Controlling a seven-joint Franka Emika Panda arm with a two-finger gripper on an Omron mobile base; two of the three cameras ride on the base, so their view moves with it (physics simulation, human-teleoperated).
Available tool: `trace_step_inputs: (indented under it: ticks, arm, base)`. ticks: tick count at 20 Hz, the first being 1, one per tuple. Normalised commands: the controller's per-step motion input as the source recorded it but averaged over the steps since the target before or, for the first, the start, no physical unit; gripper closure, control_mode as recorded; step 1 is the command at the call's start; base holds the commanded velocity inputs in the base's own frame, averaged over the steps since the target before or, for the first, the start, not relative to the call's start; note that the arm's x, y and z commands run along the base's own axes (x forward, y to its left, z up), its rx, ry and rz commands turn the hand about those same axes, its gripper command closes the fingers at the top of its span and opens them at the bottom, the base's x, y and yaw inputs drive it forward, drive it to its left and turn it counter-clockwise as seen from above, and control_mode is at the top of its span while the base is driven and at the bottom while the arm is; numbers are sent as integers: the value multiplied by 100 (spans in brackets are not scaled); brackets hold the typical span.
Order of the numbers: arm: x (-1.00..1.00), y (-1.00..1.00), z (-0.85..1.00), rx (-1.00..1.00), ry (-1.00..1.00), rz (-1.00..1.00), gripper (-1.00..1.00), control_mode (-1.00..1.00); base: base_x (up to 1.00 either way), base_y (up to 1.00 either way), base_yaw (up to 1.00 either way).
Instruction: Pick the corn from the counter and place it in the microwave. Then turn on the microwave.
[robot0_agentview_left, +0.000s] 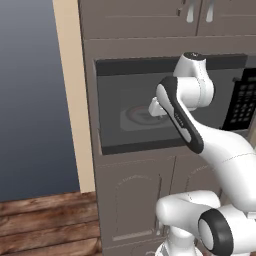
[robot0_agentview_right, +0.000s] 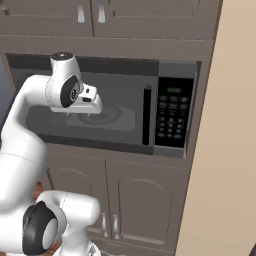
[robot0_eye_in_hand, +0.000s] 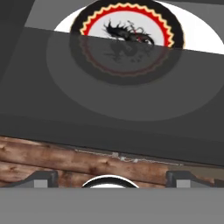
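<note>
The microwave (robot0_agentview_right: 120, 107) is built into brown cabinetry, its dark glass door (robot0_agentview_left: 125, 110) facing me. Through the glass I see a white round plate (robot0_eye_in_hand: 199, 33) with a dark-rimmed dish (robot0_eye_in_hand: 127, 26) bearing a red and yellow border. The dish's lower half looks dimmed by the glass. My gripper (robot0_agentview_left: 154, 107) (robot0_agentview_right: 94, 107) hovers just in front of the door glass, left of the black bar handle (robot0_agentview_right: 147, 115). In the hand view my gripper (robot0_eye_in_hand: 113, 177) is open, fingertips (robot0_eye_in_hand: 43, 177) far apart, nothing between them. The corn and the counter are out of view.
A black keypad panel (robot0_agentview_right: 172, 117) (robot0_agentview_left: 245, 100) with a green display sits right of the door. Brown panelled cabinet doors (robot0_agentview_right: 140, 200) lie below and above. A beige wall post (robot0_agentview_left: 75, 100) (robot0_agentview_right: 230, 150) flanks the unit. Wood floor (robot0_agentview_left: 45, 220) (robot0_eye_in_hand: 87, 159) lies beneath.
</note>
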Motion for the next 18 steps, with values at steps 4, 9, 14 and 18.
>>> trace_step_inputs:
  ticks: [4,9,14,18]
  arm:
    - [0,0,0,0,0,0,-100,100]
    - [0,0,0,0,0,0,-100,100]
    - [0,0,0,0,0,0,-100,100]
    - [0,0,0,0,0,0,-100,100]
  base:
    - [-34,-12,0]
    - [-55,-23,-3]
    - [-45,-25,-4]
    - [-32,-32,-7]
